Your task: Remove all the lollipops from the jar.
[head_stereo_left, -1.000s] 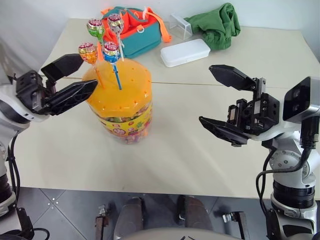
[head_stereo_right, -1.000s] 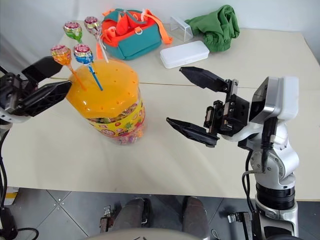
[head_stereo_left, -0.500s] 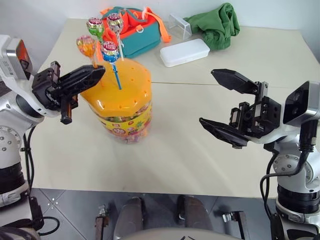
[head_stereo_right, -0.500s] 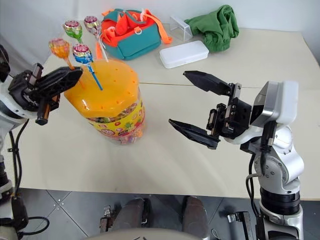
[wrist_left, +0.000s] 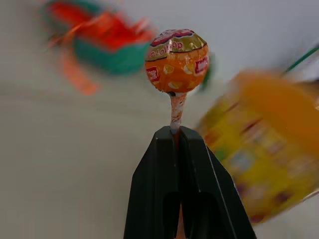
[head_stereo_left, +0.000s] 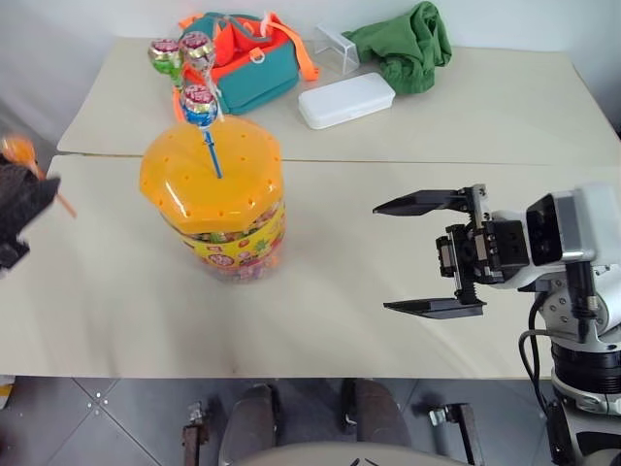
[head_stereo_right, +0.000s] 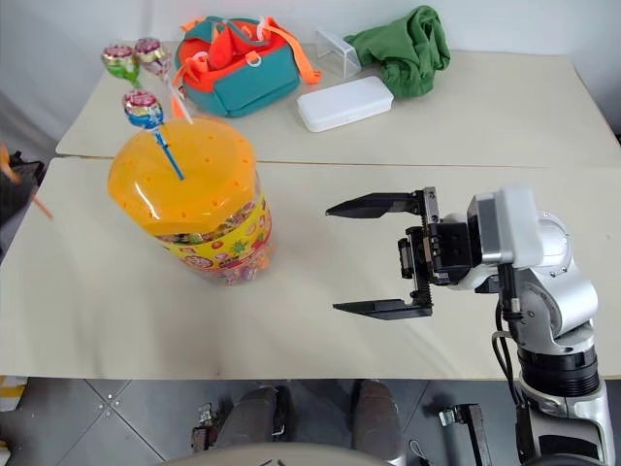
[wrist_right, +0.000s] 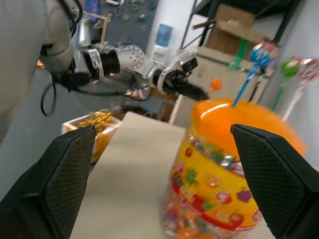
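Note:
The jar (head_stereo_left: 231, 231), a clear tub with a holed orange lid (head_stereo_left: 209, 165), stands left of centre on the table. Three lollipops stand in the lid: a blue one (head_stereo_left: 199, 105), a green one (head_stereo_left: 163, 53) and a pale pink one (head_stereo_left: 197, 49). My left gripper (wrist_left: 175, 130) is shut on the stick of the orange lollipop (wrist_left: 177, 60). It holds that lollipop clear of the jar, off the table's left edge, where the orange lollipop (head_stereo_left: 17, 148) looks blurred. My right gripper (head_stereo_left: 381, 257) stands open to the right of the jar, its fingers empty and pointing at it.
At the back of the table lie a teal-and-orange bag (head_stereo_left: 247, 58), a white flat box (head_stereo_left: 346, 100), a small clear box (head_stereo_left: 330, 44) and a green cloth (head_stereo_left: 403, 44). A seam (head_stereo_left: 437, 163) crosses the table behind the jar.
My left gripper has closed on the orange lollipop's stick, pulled it out of the lid and carried it left and down. The right gripper has turned towards the jar. The camera has shifted.

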